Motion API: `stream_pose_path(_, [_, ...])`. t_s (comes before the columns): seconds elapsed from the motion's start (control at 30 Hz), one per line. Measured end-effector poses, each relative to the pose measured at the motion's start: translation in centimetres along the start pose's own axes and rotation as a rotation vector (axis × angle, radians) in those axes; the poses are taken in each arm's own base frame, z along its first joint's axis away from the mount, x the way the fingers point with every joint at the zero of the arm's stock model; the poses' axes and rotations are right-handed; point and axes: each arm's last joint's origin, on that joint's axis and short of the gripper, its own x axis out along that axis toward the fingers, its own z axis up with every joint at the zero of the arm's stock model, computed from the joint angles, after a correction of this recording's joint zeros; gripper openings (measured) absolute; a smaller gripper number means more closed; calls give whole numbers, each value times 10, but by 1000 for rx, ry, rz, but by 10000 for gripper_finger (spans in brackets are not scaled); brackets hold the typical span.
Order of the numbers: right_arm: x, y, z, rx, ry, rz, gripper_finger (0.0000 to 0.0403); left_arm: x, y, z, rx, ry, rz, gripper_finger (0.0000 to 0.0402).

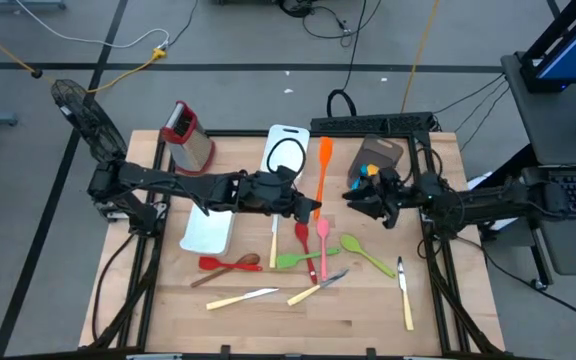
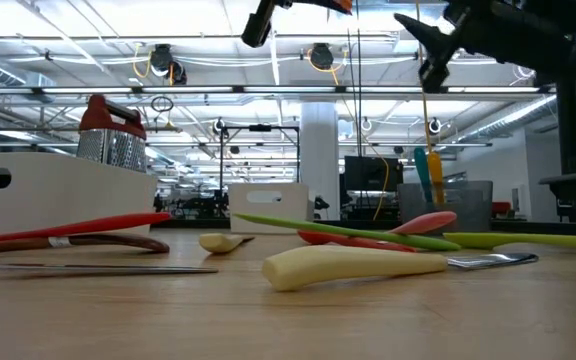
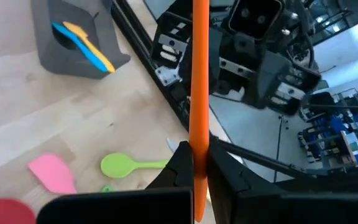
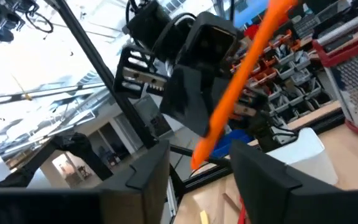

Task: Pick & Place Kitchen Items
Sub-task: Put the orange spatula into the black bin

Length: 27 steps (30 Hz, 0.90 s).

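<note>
Orange spatula (image 1: 323, 172) clamped in the left gripper (image 1: 308, 207), fingers pinched tight on the handle's lower end, blade rising away past the fingertips. Left arm stretched high above the table from its base toward the centre, wrist level. Facing it, the right gripper (image 1: 360, 198), fingers spread with nothing between them, just beside the handle's tip in the right wrist view (image 4: 199, 180) but not touching it; right arm reaching in from the opposite side, raised above the tabletop. Behind the right gripper, a grey holder (image 1: 378, 157) with blue and yellow utensils (image 3: 82, 43) inside. Below both grippers, on the wood: pink spatula (image 1: 322, 240), red spoon (image 1: 302, 238), green spoons (image 1: 366, 254), wooden spoon (image 1: 230, 268), cream-handled knives (image 1: 240, 297). Beside the left forearm, a white tub (image 1: 209, 232) and a red-topped grater (image 1: 189, 134).
</note>
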Motion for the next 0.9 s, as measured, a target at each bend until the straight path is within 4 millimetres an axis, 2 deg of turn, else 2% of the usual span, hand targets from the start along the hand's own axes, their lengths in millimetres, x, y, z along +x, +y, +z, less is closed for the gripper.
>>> stream_pose_path(0.3, [27, -8, 4, 15, 33, -23, 240, 2, 0, -1, 12, -2, -9, 8])
stream_pose_path(0.53, [49, -13, 8, 43, 43, -27, 274, 6, 0, -2, 17, 8, -23, 8])
stream_pose_path(0.7, [61, -17, 8, 43, 63, -28, 278, 8, 0, -4, 16, 13, -36, 8])
stream_pose_path(0.9, [65, -19, 7, 44, 78, -21, 252, 11, 2, -7, 15, 28, -25, 8])
